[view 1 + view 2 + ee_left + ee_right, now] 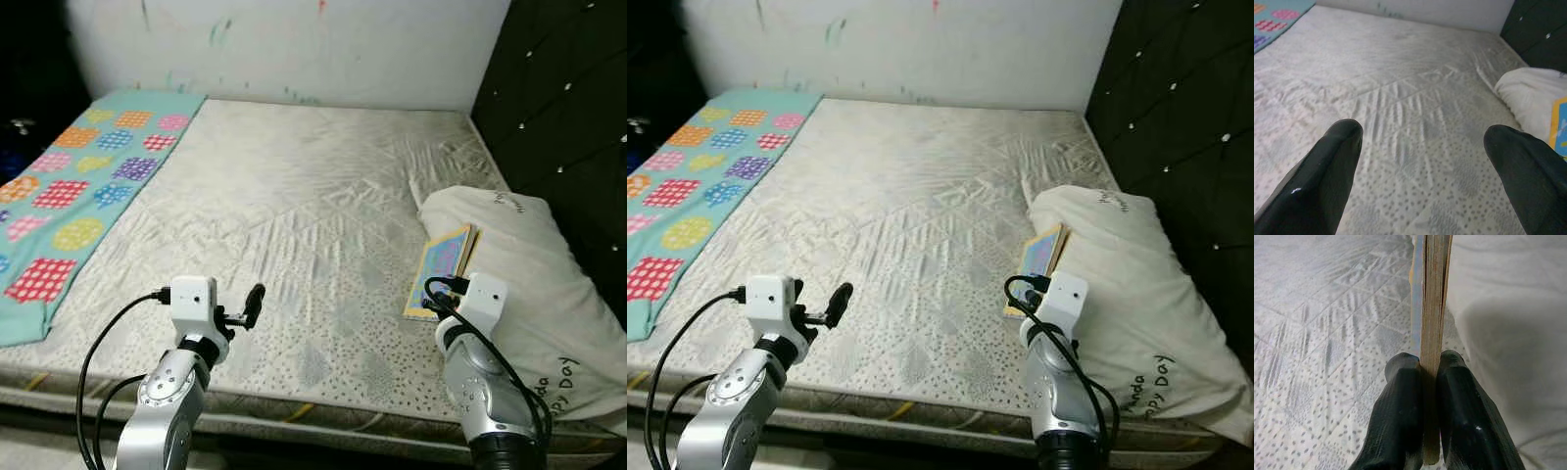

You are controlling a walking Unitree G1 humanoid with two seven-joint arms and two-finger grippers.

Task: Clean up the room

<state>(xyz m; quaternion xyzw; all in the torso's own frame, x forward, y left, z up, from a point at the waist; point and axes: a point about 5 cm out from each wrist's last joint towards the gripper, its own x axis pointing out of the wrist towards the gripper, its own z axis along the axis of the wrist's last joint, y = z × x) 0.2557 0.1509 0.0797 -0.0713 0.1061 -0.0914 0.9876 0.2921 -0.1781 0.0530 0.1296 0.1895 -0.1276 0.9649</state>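
**Inspector A:** Right wrist view puts the right gripper (1430, 364) on the book (1433, 308), its two black fingers (1400, 406) pinching the book's near edge from both sides. Where do we place the item?

**Inspector B:** We see the book (443, 266) held up in the air beside the white pillow (529, 264), over the mattress (294, 206) on the robot's right. We note a patterned blanket (69, 196) along the far left side.

**Inspector A:** And the left gripper (1425, 161)?

**Inspector B:** Spread wide above bare mattress, holding nothing.

**Inspector A:** Handling?

**Inspector B:** We judge it thin, light and fairly stiff, apparently a children's hardcover. The covers look smooth, so it may slip or swing if lifted from one edge. We judge a deeper hold near the spine to be steadier. The soft pillow gives no firm backing.
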